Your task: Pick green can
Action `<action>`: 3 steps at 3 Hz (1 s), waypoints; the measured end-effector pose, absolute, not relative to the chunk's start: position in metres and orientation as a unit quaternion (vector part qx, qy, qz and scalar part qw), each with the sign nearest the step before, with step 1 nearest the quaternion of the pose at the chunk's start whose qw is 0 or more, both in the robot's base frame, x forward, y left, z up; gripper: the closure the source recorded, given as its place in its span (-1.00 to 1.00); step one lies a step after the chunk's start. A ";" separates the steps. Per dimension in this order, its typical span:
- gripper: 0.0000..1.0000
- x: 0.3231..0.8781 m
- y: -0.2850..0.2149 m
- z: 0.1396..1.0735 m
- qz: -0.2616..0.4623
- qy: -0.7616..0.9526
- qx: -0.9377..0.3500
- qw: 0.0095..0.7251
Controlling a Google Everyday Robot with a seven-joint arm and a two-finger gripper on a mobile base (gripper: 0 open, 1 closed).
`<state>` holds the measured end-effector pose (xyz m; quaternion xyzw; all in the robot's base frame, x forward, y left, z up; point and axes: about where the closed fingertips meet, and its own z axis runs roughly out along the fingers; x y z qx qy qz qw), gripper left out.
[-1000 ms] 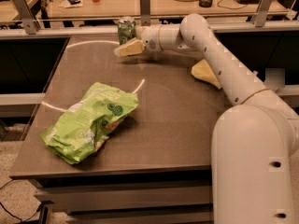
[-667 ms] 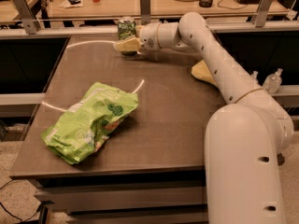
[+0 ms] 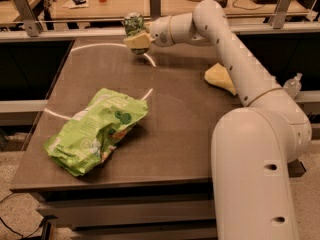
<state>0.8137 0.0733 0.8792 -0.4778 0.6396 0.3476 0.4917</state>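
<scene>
The green can (image 3: 133, 23), small and dark green with pale markings, is at the far edge of the brown table (image 3: 180, 119), left of centre. My gripper (image 3: 135, 35) reaches in from the right on the white arm (image 3: 220, 29) and is shut on the can. One cream fingertip (image 3: 138, 40) shows in front of the can's lower part. The can looks held a little above the table top, with a dark shadow beneath it.
A large light-green chip bag (image 3: 97, 131) lies at the front left of the table. A yellow flat object (image 3: 221, 78) lies at the right edge, under the arm. A clear bottle (image 3: 293, 85) stands off the table's right side. A counter with clutter runs behind.
The gripper and the can have risen slightly from the table's far edge. The chip bag and the yellow object have not moved.
</scene>
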 end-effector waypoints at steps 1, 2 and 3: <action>1.00 0.796 0.062 0.908 0.359 0.644 -0.475 0.480; 1.00 0.775 0.052 0.937 0.377 0.636 -0.462 0.490; 1.00 0.753 0.048 0.959 0.403 0.625 -0.442 0.501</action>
